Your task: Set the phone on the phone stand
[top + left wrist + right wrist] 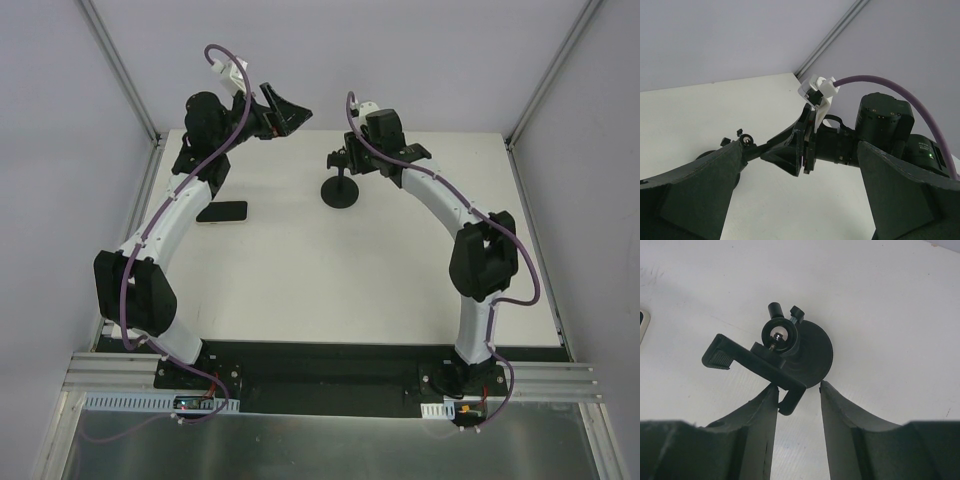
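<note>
The phone (222,211) lies flat on the white table, screen up, next to my left arm's forearm; its pale corner shows at the left edge of the right wrist view (642,322). The phone stand (340,192) stands upright at the back middle. In the right wrist view I look down on the stand (812,352), with its disc base and knobbed clamp head. My right gripper (797,386) is open, and the lower end of the clamp bar lies between its fingers, against the left finger. My left gripper (285,108) is open and empty, raised above the table's back edge.
Grey walls and metal frame posts enclose the table on the back and both sides. In the left wrist view my right gripper (800,150) and the stand's knob (745,140) show beyond my left fingers (690,190).
</note>
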Motion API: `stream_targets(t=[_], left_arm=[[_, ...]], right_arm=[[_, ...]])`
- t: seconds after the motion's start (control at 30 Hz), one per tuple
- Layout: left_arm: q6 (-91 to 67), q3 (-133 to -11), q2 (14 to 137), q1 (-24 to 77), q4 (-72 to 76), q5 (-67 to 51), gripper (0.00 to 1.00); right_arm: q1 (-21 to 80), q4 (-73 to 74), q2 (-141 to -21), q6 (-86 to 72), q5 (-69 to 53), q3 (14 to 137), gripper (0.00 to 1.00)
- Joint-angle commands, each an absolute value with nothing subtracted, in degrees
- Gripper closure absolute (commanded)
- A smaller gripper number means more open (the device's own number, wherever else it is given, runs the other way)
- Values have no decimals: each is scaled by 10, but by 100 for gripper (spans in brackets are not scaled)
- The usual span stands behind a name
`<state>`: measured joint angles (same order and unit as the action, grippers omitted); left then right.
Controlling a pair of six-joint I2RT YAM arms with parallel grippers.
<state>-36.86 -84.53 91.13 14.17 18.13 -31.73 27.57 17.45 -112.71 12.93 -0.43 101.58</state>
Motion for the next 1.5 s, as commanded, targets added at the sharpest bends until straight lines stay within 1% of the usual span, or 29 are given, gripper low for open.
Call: stream_targets(t=[0.0,0.07,0.1,0.17,0.2,0.27,0.3,0.33,0.47,0.6,0.67,0.7,0.73,0.77,0.83,0.87,0.93,1.0,1.07,1.17,1.27,1.3,1.47], left_arm=[[-362,-867,910,153,208,-336,3],[-362,-868,910,157,209,-336,2],[-362,-869,911,158,209,-335,2],[-363,-872,912,164,209,-335,3],[-363,-874,912,166,209,-336,3],[-363,-874,912,170,208,-336,3],[-363,-875,910,171,207,-335,3],[-362,-875,909,172,206,-332,4],[-368,-885,897,182,166,-296,6],[-369,-897,864,204,48,-216,8],[-377,-848,815,212,19,-180,8],[-381,-824,793,213,3,-144,8],[-384,-771,770,213,-14,-125,7],[-390,-745,723,212,-25,-103,7],[-397,-680,678,213,-66,-50,7],[-396,-663,639,212,-78,-41,6],[-395,-621,607,212,-125,-26,7],[-391,-598,566,212,-161,-21,7],[-393,-570,535,212,-212,-13,7],[-403,-545,512,210,-268,-6,7],[-416,-534,501,210,-303,-3,3],[-422,-533,501,209,-314,-3,1],[-467,-522,486,196,-340,25,1]], right_arm=[[276,171,-1132,136,10,1050,60],[276,167,-1136,134,8,1050,64],[276,167,-1136,132,6,1050,72],[277,163,-1138,133,5,1049,77],[276,163,-1138,133,6,1049,84],[277,164,-1137,136,5,1048,92],[277,164,-1136,139,5,1042,99],[276,163,-1129,146,-13,1038,99],[277,148,-1103,153,-4,1003,99],[278,127,-1039,142,-24,941,99],[279,106,-1012,125,-43,894,99],[280,99,-987,118,-45,880,99],[285,85,-977,111,-50,851,99],[287,80,-968,106,-52,843,99],[298,97,-951,100,-42,843,99],[303,113,-946,100,-36,854,99],[322,135,-917,97,-22,842,99],[339,136,-873,91,-19,798,99],[373,136,-843,90,19,767,99],[410,142,-786,81,50,728,99],[446,150,-757,71,80,708,99],[454,153,-752,70,94,698,99],[494,163,-736,57,127,676,99]])
